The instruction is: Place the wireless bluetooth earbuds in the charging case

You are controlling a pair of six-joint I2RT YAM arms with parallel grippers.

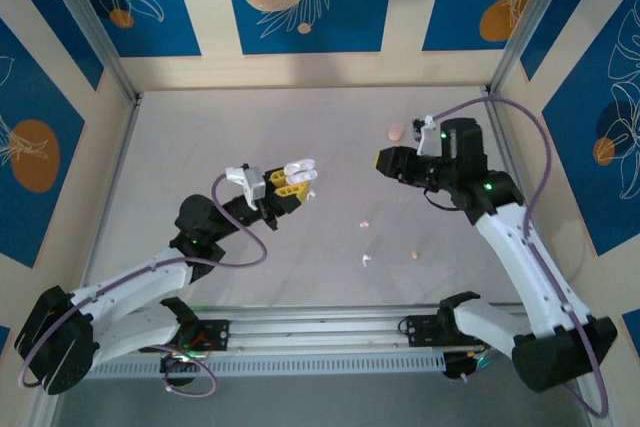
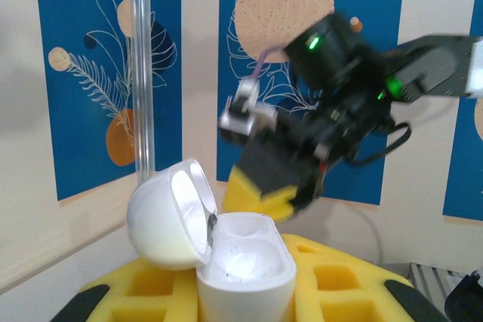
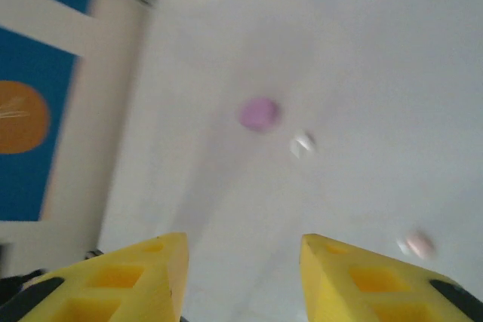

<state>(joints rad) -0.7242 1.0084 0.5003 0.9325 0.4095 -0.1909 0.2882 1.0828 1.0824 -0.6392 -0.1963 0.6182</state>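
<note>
Table [image 1: 180,177]: pale, bare across most of the middle.

Left arm [image 1: 140,287]: reaches in from near left. The left gripper [image 1: 285,187] is pressed together on the base of the white charging case [image 1: 300,173] and holds it above the table, left of centre. In the left wrist view the lid is hinged back and tilted left. Base wells show bare glossy white plastic.

Right arm [image 1: 520,247]: comes from near right. The right gripper [image 3: 241,254] sits right of centre with its yellow fingers [image 3: 143,277] spread and only table showing in the gap.

Peach case [image 1: 396,131]: on the table at far right, just beside the right gripper. Too small to tell the lid state.

Purple case [image 3: 259,113]: lying on the table in the right wrist view. Blurred, so I can't tell open or closed.

Earbuds: loose on the table, between the arms and nearer than both grippers.
- pink bud [image 1: 365,222], farthest of the three
- white bud [image 1: 366,259], near of it
- peach bud [image 1: 414,254], right of the white one
</note>
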